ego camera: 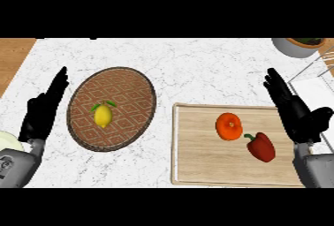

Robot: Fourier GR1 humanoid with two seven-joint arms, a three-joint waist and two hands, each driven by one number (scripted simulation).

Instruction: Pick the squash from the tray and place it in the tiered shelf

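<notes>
An orange, round squash (229,126) lies on a light wooden tray (199,163) at the lower right of the marble counter. Beside it on the same tray lies a red bell pepper (261,147). My right hand (295,115) stands open, fingers up, at the tray's right edge, holding nothing. At the view's left my left hand (40,115) rests open, fingers up. The white tiered shelf (320,92) shows only partly at the right edge, behind my right hand.
A brown woven round plate (124,90) left of centre bears a yellow lemon (103,115). A grey pot (297,47) sits at the far right corner. A pale round object (8,141) peeks in at the left edge.
</notes>
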